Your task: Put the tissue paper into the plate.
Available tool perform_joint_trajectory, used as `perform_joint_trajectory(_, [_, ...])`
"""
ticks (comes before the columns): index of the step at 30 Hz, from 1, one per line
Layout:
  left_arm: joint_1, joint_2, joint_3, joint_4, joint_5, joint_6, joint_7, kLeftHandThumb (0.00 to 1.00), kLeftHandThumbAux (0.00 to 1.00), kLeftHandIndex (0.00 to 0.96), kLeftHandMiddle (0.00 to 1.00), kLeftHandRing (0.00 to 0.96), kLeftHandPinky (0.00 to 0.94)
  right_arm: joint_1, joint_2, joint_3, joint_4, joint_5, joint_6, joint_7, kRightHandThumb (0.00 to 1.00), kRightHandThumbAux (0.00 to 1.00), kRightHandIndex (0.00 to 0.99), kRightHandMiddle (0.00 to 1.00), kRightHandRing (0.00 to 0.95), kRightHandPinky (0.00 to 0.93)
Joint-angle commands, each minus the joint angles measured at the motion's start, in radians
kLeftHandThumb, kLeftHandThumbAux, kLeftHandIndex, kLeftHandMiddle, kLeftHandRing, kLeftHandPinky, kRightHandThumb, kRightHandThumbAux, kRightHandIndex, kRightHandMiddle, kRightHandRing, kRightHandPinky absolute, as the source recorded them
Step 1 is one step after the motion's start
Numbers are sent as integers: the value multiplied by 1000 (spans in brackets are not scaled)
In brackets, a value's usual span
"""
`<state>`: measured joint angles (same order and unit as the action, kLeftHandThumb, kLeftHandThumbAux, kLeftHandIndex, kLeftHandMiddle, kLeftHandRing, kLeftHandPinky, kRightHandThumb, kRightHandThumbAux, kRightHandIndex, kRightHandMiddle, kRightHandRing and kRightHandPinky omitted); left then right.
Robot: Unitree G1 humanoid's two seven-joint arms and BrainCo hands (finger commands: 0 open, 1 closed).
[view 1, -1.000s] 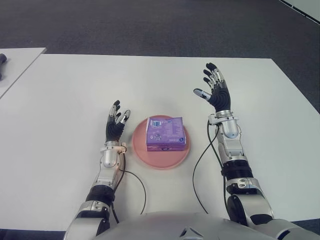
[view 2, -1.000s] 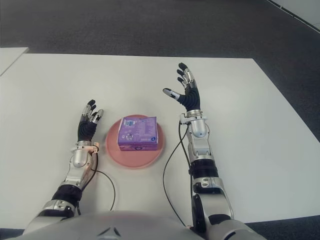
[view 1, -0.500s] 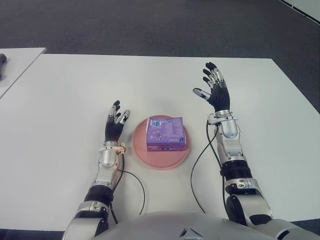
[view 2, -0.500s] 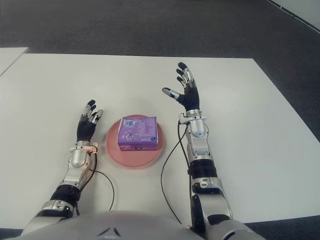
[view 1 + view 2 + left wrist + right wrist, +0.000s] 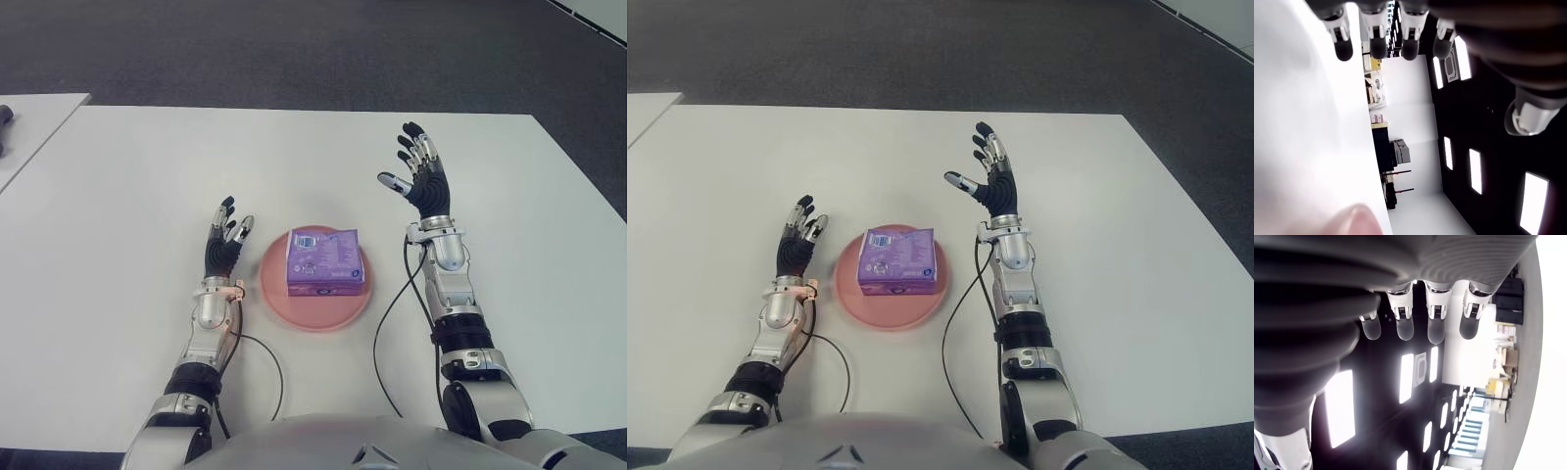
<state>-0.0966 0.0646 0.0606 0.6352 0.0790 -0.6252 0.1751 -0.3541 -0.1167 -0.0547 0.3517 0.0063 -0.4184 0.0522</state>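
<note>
A purple tissue pack (image 5: 324, 260) lies flat in the pink plate (image 5: 277, 291) between the empty, spread-fingered left hand (image 5: 225, 247) and right hand (image 5: 422, 176).

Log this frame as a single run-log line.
tissue pack: lying in pink plate | left hand: open, left of plate | right hand: open, raised right of plate | task: appears done

Bare table (image 5: 137, 196) surrounds the plate (image 5: 338, 309), apparently unobstructed.
</note>
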Motion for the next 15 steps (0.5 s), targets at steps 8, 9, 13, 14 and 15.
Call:
perform_joint_trajectory(8, [33,11,-3,18,10,6,-13,0,422,0,0,0,0,8,9,6,7,-7,21,-4,36,713,80,93,90,116])
perform_joint_trajectory(9, [30,12,-3,21,10,6,-13,0,423,0,0,0,0,6,9,6,10,-8,21,-5,36,713,80,93,90,116])
perform_joint_trajectory(13, [21,15,-1,29,8,6,-15,0,425,0,0,0,0,-1,9,6,18,-8,21,-6,36,713,80,93,90,116])
perform_joint_trajectory(14, [19,15,-1,31,7,6,-16,0,428,0,0,0,0,-3,9,6,20,-9,22,-6,36,713,80,93,90,116])
perform_joint_trajectory(15, [18,16,-1,29,6,6,-19,0,430,0,0,0,0,-5,9,6,21,-9,22,-6,36,713,80,93,90,116])
